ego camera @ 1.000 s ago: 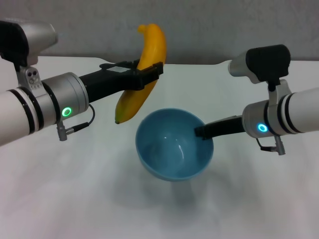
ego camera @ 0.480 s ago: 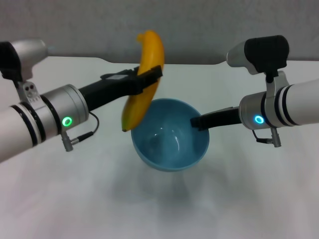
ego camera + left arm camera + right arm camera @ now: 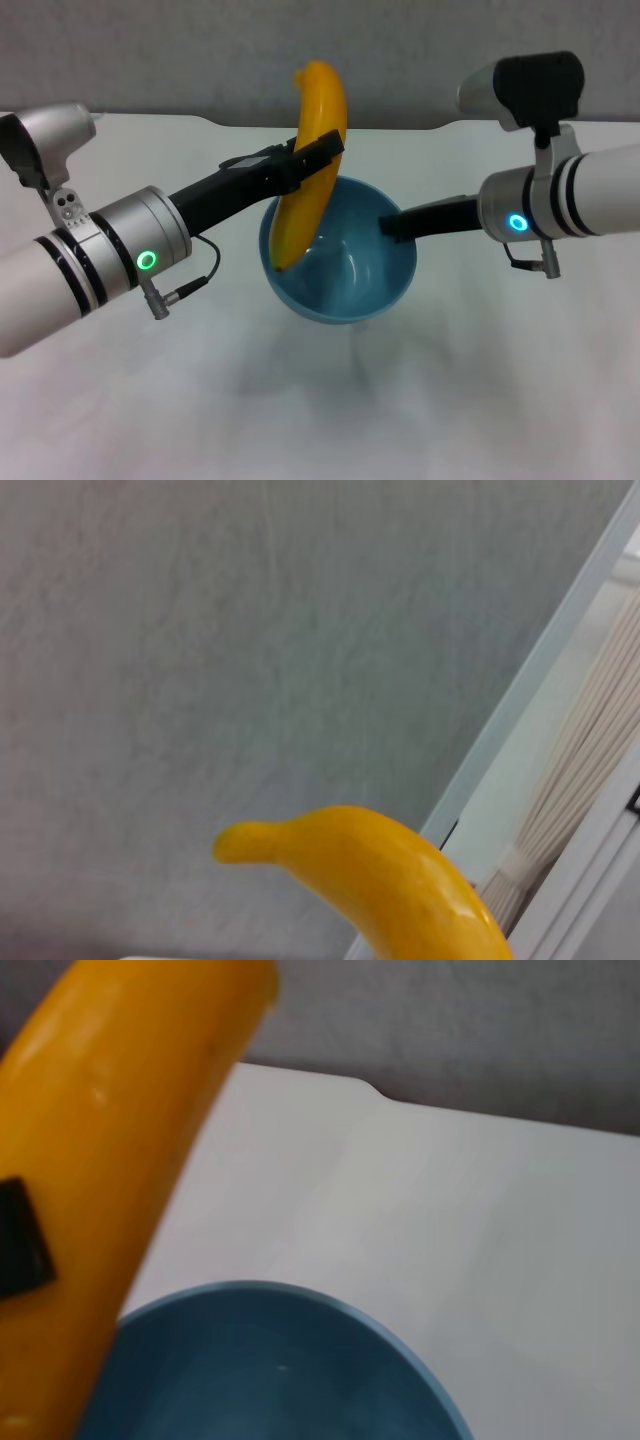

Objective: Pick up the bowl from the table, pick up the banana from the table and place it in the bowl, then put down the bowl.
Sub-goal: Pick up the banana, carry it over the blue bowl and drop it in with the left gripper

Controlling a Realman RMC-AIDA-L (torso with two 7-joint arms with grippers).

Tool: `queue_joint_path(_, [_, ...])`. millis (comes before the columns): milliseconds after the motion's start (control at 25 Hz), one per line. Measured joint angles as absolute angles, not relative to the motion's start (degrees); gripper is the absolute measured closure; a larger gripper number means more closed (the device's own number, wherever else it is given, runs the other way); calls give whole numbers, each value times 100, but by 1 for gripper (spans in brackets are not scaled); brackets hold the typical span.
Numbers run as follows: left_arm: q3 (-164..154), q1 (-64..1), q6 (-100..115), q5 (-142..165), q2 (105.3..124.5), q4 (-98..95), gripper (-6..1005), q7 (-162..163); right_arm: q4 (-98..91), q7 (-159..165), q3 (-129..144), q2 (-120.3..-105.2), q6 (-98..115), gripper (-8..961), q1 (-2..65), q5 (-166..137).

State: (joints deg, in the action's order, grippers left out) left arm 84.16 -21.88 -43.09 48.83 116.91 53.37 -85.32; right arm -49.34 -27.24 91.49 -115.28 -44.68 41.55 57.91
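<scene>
Banana held over the lifted bowl

The banana (image 3: 308, 170) is clamped mid-length by the left gripper (image 3: 318, 155), its tip above the bowl (image 3: 340, 252), gripped at the rim by the right gripper (image 3: 392, 226). Both look stiff, light, glossy, likely slippery.

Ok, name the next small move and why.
Probably lower the banana a little, then open the left gripper. Its lower tip already hangs above the bowl, which the right gripper holds by the rim above the table.

Yellow-orange banana (image 3: 312, 165), light-blue bowl (image 3: 350, 275), white table (image 3: 300, 400).
</scene>
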Motion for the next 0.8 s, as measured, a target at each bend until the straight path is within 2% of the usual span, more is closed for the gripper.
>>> queue_joint_path(800, [7948, -2575, -4487, 3790, 11708, 4619, 486, -9122, -4904, -2729, 9338, -11553, -4448, 873, 4314, 6000])
